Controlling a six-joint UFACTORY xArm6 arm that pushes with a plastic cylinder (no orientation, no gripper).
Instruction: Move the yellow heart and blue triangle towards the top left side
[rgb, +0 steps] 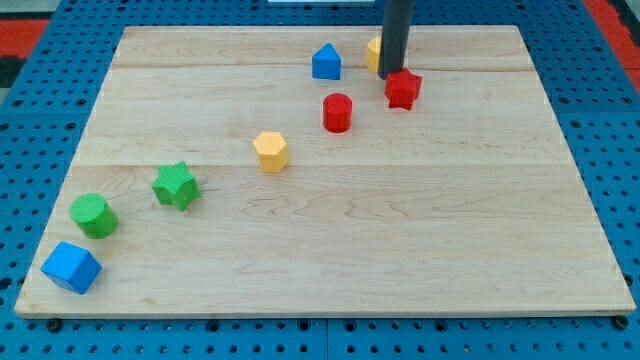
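The blue triangle-like block (326, 62) sits near the view's top, a little right of centre. A yellow block (374, 53), likely the heart, lies just to its right and is mostly hidden behind the dark rod. My tip (391, 76) stands at that yellow block's lower right edge, right above the red star (403, 89) and to the right of the blue block. I cannot tell if the tip touches the yellow block.
A red cylinder (338, 112) lies below the blue block. A yellow hexagon (270, 151) is near the centre. A green star (176, 185), a green cylinder (94, 215) and a blue cube (71, 267) sit at the lower left of the wooden board (450, 250).
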